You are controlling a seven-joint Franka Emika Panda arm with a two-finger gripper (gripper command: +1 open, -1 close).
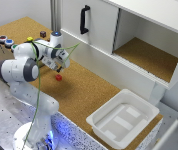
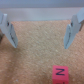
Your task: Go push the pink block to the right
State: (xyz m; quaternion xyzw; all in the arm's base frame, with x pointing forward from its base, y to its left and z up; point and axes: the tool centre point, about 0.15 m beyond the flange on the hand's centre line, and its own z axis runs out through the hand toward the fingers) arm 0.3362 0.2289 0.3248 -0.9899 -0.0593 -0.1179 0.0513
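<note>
The pink block (image 1: 58, 77) is a tiny red-pink cube lying on the cork tabletop (image 1: 84, 90), just in front of the arm. My gripper (image 1: 59, 66) hangs a little above and behind it, pointing down. In the wrist view the gripper (image 2: 42, 40) is open and empty, with one finger (image 2: 10, 32) on each side of bare cork. The block (image 2: 59, 75) shows at the picture's edge, outside the gap between the fingers and not touching them. A dark mark shows on its top face.
A white plastic bin (image 1: 121, 117) stands at the table's end on the exterior view's right. A white cabinet with a black handle (image 1: 84, 19) and an open compartment (image 1: 149, 55) lines the back. Round buttons (image 1: 5, 41) and a dark maroon knob (image 1: 42, 34) sit at the far left.
</note>
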